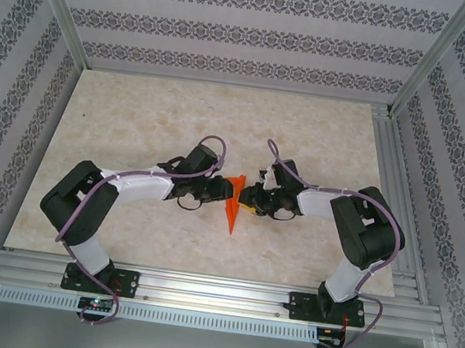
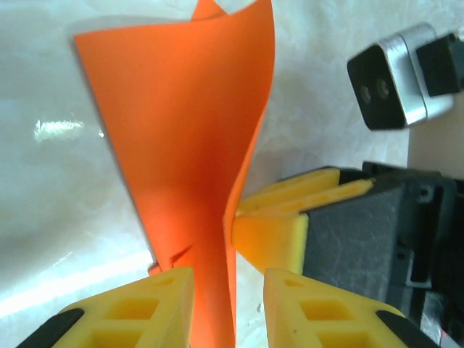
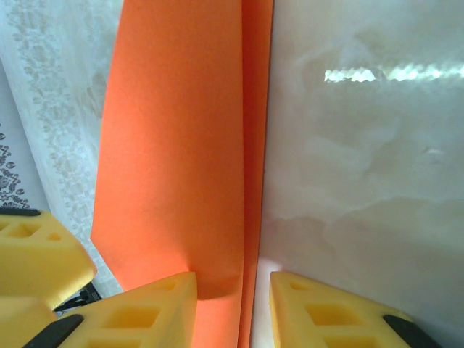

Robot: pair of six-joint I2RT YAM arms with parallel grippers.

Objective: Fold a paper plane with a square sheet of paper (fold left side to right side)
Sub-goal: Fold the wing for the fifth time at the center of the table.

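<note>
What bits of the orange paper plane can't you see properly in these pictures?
1. Top view: the paper plane is too small to show its folds, and the left gripper and right gripper hide parts of its sides.
2. Left wrist view: its upper tip is cut off by the top edge, and its lower end by the bottom edge.
3. Right wrist view: both ends are cut off by the top and bottom edges.

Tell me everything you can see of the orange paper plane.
The paper plane is bright orange, thin matte paper folded into a slim wedge, pointing toward the near edge of the table. One flap curls open beside a straight crease. Its layers run between the yellow fingers of the left gripper and the right gripper; whether either clamps it is unclear.
</note>
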